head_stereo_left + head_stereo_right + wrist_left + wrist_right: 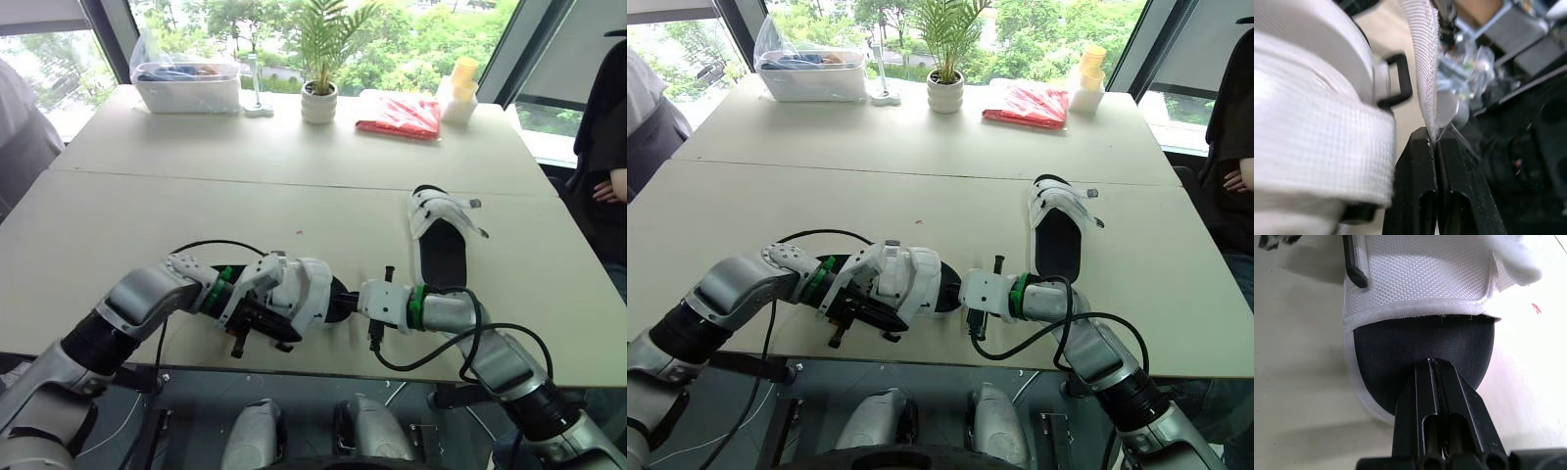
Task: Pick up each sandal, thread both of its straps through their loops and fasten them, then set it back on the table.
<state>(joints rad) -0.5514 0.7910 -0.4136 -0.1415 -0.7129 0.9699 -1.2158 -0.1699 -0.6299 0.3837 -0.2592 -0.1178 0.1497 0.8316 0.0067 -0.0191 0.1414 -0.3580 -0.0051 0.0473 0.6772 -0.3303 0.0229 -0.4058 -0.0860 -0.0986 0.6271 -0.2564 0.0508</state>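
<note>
Our left hand (1433, 141) was pinched shut on the white strap (1422, 58) of the near sandal (1420, 279). Our right hand (1434, 364) was clamped tight on its black footbed edge. The other sandal (443, 233) lay on the desk (196, 215).

light: bright daylight | source: windows (421, 39) beyond table (294, 147) | shadows: soft, faint | glare: left pane washed white

Cream table (294, 147) right across, and well in front of the white plant pot (318, 103) with its green fronds sits the near sandal (1420, 279): white woven mesh over a black footbed, fuzzy white strap (1422, 58), black loop (1398, 81). The second sandal (443, 240), in front and to the right of the pot, shows white straps on black again. Just right of the pot there's a red packet (400, 116), and left of it a clear bin (186, 83) with blue inside.
</note>
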